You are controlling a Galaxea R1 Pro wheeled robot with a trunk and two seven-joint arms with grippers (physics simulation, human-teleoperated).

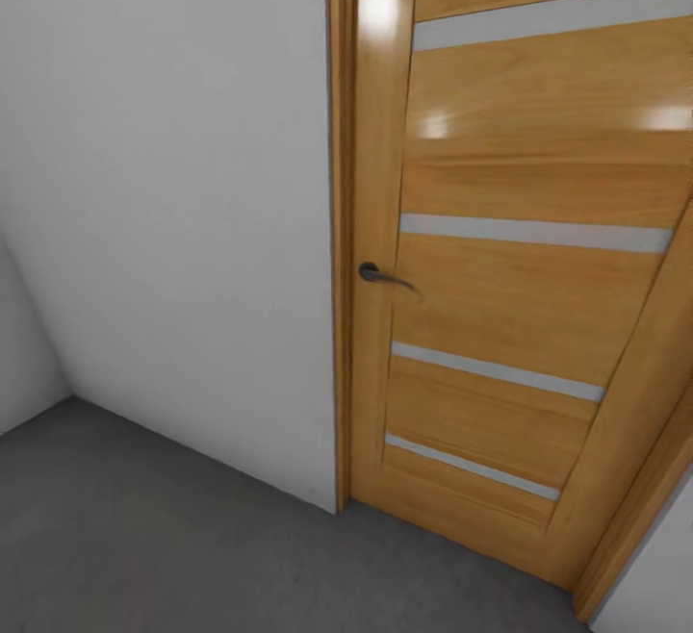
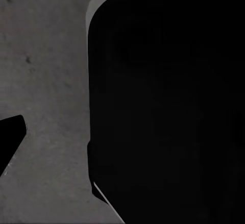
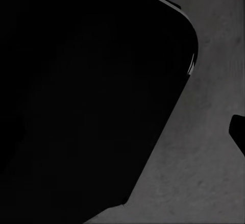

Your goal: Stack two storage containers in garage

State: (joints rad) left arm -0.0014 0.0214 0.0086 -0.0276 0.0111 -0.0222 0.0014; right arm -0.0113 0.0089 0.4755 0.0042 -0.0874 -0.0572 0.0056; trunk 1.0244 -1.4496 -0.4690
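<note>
I am in the garage, facing a corner. The dark grey concrete floor (image 1: pixel 144 537) runs along the foot of a plain white wall (image 1: pixel 164 181). The two storage containers are out of view. In the left wrist view one black fingertip (image 2: pixel 10 137) pokes in at the edge above the floor (image 2: pixel 46 81). Over the floor (image 3: pixel 204 173) in the right wrist view, a black fingertip (image 3: pixel 239 132) likewise sits at the picture's edge. Each wrist view gives a single finger, so I cannot tell how the jaws stand. Nothing shows against either finger.
A honey-wood door (image 1: pixel 520 306) with frosted horizontal strips and a dark lever handle (image 1: pixel 375 273) stands shut to the right of the wall. A large black rounded body (image 2: pixel 168 106) (image 3: pixel 87 96) blocks much of both wrist views. Open concrete lies at the lower left.
</note>
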